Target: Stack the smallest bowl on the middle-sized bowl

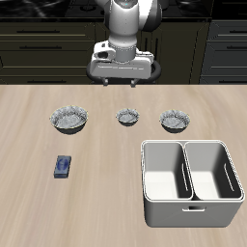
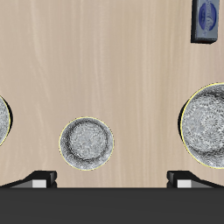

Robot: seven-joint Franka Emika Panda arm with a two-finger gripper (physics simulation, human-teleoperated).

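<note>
Three yellow-rimmed bowls with speckled white-grey insides stand in a row across the table. The smallest bowl [image 1: 127, 117] is in the middle of the row and also shows in the wrist view [image 2: 87, 143]. The middle-sized bowl [image 1: 175, 120] stands to one side of it, and only its edge shows in the wrist view [image 2: 3, 121]. The largest bowl [image 1: 69, 119] stands on the other side and also shows in the wrist view [image 2: 208, 122]. My gripper [image 1: 118, 85] is open and empty. It hangs high above the table, a little behind the smallest bowl; it also shows in the wrist view [image 2: 112, 180].
A grey two-compartment bin [image 1: 190, 181] stands near the table's front edge, in front of the middle-sized bowl. A small blue box [image 1: 64, 167] lies in front of the largest bowl, and also shows in the wrist view [image 2: 206, 22]. Dark cabinets run behind the table.
</note>
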